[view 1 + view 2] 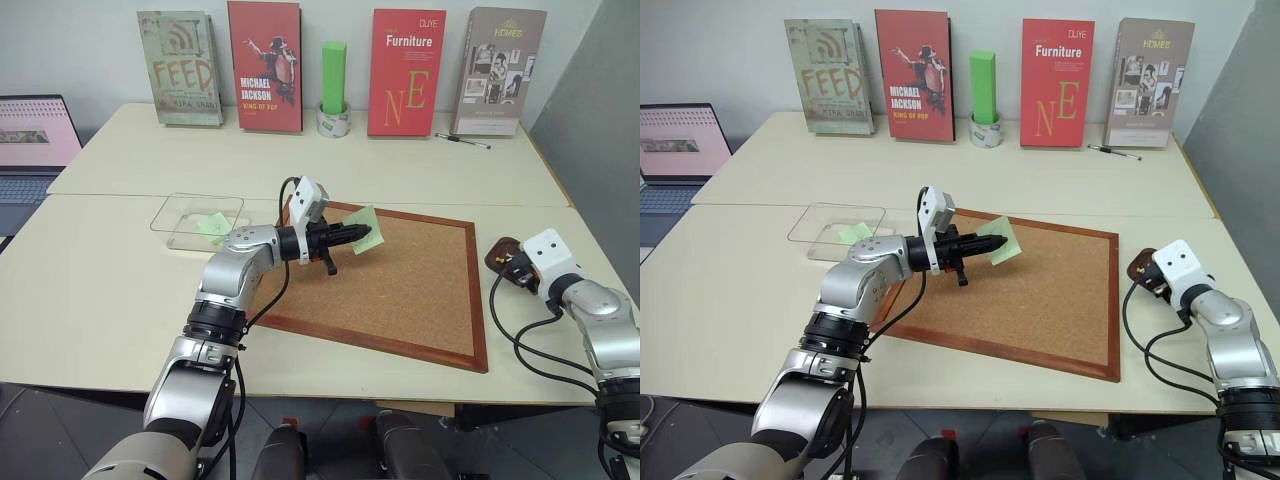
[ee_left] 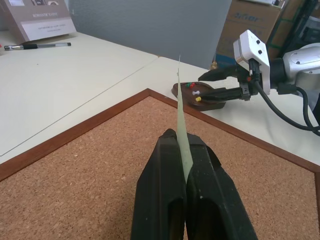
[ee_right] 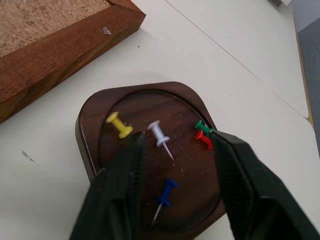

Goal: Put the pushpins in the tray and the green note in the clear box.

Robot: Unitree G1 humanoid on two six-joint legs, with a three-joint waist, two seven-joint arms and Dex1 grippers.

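Five pushpins lie in the tray (image 3: 150,160), a dark reddish-brown dish with rounded corners: a yellow pin (image 3: 119,124), a white pin (image 3: 161,137), a blue pin (image 3: 165,192), and a green pin (image 3: 201,125) touching a red pin (image 3: 202,138). The right gripper (image 3: 175,187) hangs just above the tray with its two black fingers spread apart, one on either side of the pins, and nothing between them. The tray sits on the pale table (image 1: 120,290) just beside the right edge of the cork board (image 1: 420,290), which has a wooden frame. Over the board's upper left part, the left gripper (image 1: 362,236) points level toward the robot's right, its fingers pressed together on the green note (image 1: 362,228), which stands edge-on between them in the left wrist view and is lifted off the cork. The clear box (image 1: 198,221) rests on the table just left of the board, with a pale green slip (image 1: 213,226) lying flat inside it. Four books (image 1: 265,65) stand upright along the back wall, with a tall green block (image 1: 334,78) set in a roll of tape (image 1: 333,122) between them. A pen (image 1: 462,141) lies near the rightmost book, and a laptop (image 1: 30,150) is open at the far left.
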